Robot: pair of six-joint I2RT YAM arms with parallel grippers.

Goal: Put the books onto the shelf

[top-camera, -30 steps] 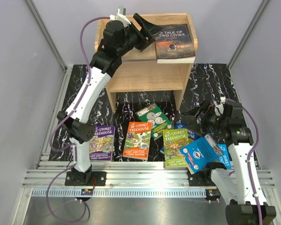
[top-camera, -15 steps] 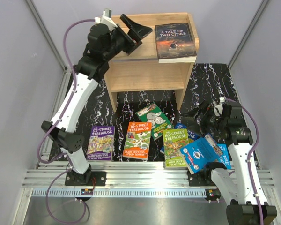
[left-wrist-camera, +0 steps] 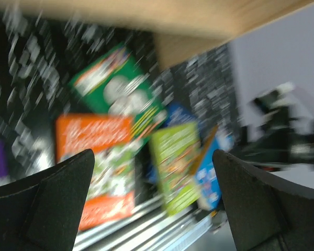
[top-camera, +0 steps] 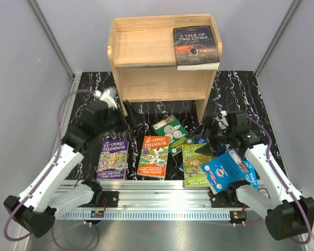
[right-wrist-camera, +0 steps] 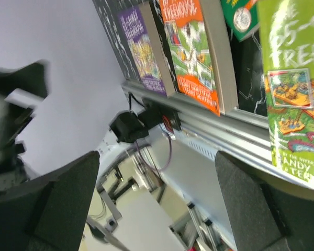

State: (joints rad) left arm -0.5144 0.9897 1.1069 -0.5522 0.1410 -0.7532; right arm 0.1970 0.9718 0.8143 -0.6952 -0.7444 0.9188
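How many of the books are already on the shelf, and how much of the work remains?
Done: one dark book lies on top of the shelf. In hand: nothing; the left gripper and right gripper are both open and empty. Left, on the mat: purple book, orange book, coin-cover book, green book, bright blue book, and a half-covered blue book.

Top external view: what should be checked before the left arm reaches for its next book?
1. Left end effector open and empty: ok.
2. Right end effector open and empty: ok.
3. Tale of Two Cities book lying flat on top of the shelf: ok.
4. Purple book uncovered and flat on the table: ok.
5. Left wrist view sharp enough for aiming: not ok, it is blurred.
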